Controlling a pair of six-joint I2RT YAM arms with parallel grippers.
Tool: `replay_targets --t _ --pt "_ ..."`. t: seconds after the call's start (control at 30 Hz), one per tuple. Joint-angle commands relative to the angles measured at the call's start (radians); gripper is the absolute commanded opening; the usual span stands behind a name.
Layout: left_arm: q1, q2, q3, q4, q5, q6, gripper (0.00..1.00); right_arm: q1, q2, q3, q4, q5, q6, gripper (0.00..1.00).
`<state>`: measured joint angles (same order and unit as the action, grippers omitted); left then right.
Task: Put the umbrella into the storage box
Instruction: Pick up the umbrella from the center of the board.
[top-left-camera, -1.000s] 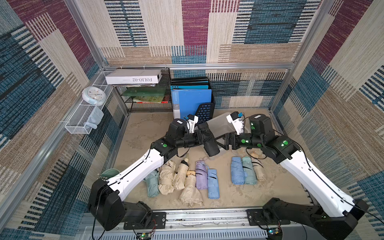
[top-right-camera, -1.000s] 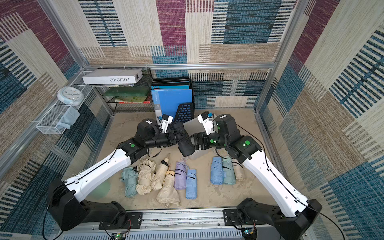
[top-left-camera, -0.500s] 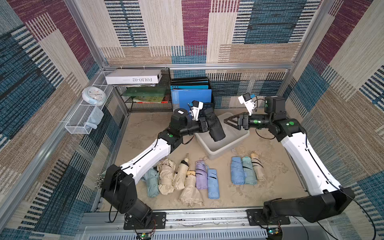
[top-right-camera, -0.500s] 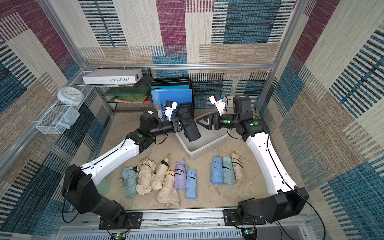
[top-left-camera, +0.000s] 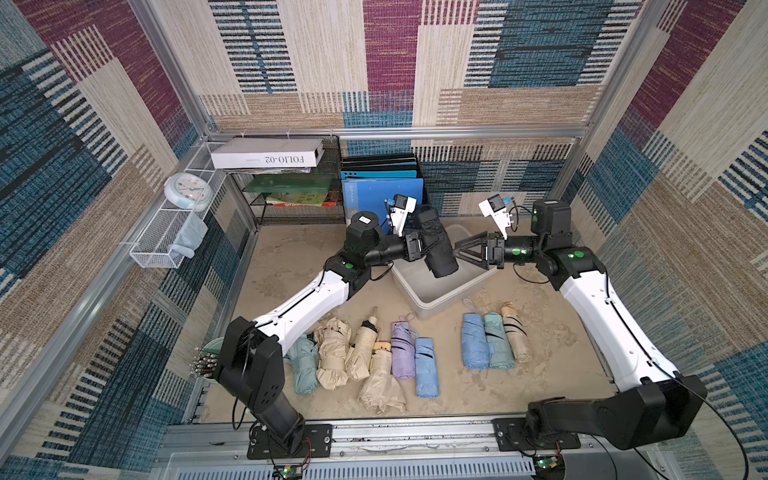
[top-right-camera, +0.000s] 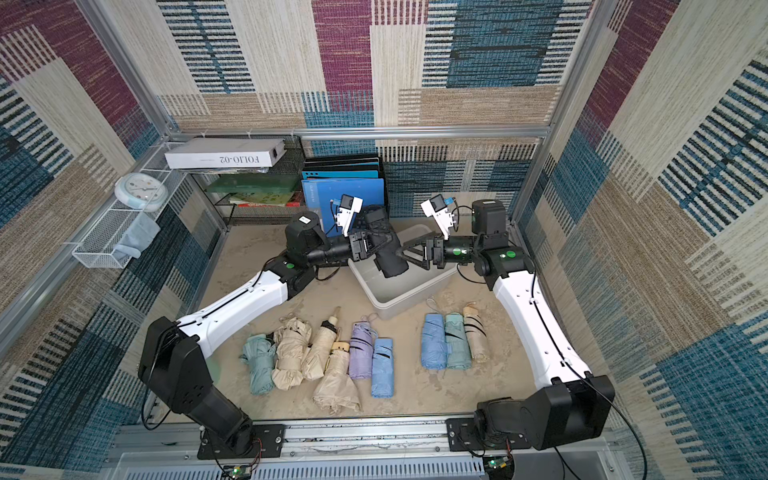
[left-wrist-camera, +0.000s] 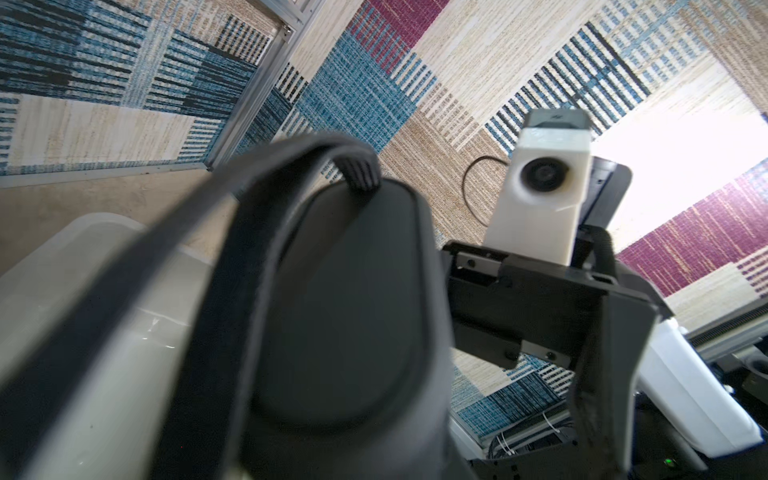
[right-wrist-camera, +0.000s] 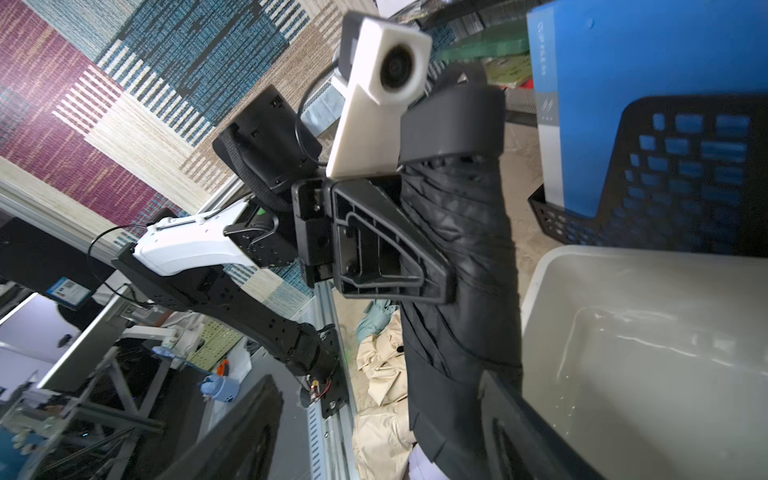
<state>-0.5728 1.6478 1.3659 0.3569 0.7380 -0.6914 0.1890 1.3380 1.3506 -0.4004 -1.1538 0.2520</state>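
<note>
Left gripper (top-left-camera: 420, 246) clamps a black folded umbrella (top-left-camera: 439, 253), tilted above the storage box (top-left-camera: 432, 308) near the worktop's back edge — seemingly poised to drop it in — while the right gripper (top-left-camera: 459, 250) hovers beside it, jaws spread wide.

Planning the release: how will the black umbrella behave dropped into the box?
Likely stiff: the umbrella juts straight from the left claw. Round and tightly furled, it may roll until the box wall stops it. Soft fabric, probably little bounce.

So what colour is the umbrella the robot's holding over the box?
Black. The umbrella shows best in the right wrist view.
</note>
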Motion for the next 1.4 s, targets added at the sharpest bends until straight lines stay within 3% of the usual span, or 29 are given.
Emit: replay_targets --t 0.0,0.2,0.57,0.77,1.03,1.3,1.37 --pt "-0.006 -0.004 0.004 0.124 0.059 -0.018 0.00 0.002 -0.022 -0.030 0.050 -0.072 0.018 0.80" --pt "-0.017 -0.016 -0.004 0.147 0.086 -0.022 0.00 0.014 -0.041 -0.096 0.085 -0.041 0.017 0.81" --pt "-0.022 -0.051 0.015 0.031 0.130 0.047 0.00 0.003 -0.047 -0.017 -0.099 0.117 -0.180 0.80" --pt "-0.029 -0.040 0.030 0.045 0.160 0.031 0.00 0.055 -0.024 -0.059 -0.032 0.000 -0.095 0.79" --pt "-0.035 -0.038 0.025 0.072 0.173 0.016 0.00 0.081 -0.036 -0.109 0.130 -0.087 0.038 0.60" --pt "-0.036 -0.040 0.013 0.089 0.178 0.000 0.00 0.113 -0.024 -0.116 0.162 -0.089 0.069 0.40" --pt "-0.036 -0.043 0.013 0.079 0.173 0.004 0.09 0.121 -0.023 -0.118 0.171 -0.086 0.076 0.36"
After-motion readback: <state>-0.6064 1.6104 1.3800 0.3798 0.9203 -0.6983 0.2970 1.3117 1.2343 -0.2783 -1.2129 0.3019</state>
